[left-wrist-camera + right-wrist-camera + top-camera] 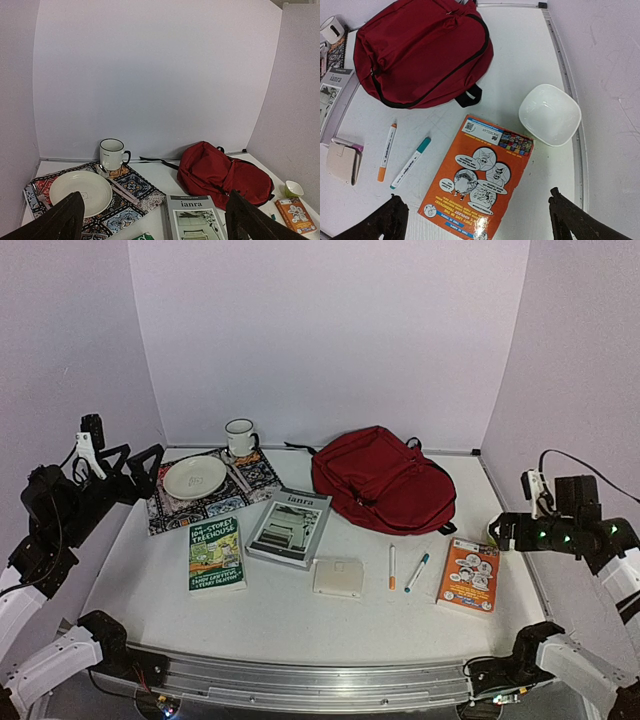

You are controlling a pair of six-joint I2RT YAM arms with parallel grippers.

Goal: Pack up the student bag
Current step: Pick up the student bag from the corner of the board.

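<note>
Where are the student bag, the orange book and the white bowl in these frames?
student bag (383, 480): top external view, middle of its red front panel.
orange book (477, 177): right wrist view, centre of its cover.
white bowl (550, 114): right wrist view, inside of its basin.

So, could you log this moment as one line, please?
student bag: lying on table | left gripper: open, empty | right gripper: open, empty | books, pens: outside bag

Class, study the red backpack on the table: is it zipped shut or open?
Shut, as far as shown: the backpack lies flat, its black zipper lines unbroken, no lining showing.
</note>
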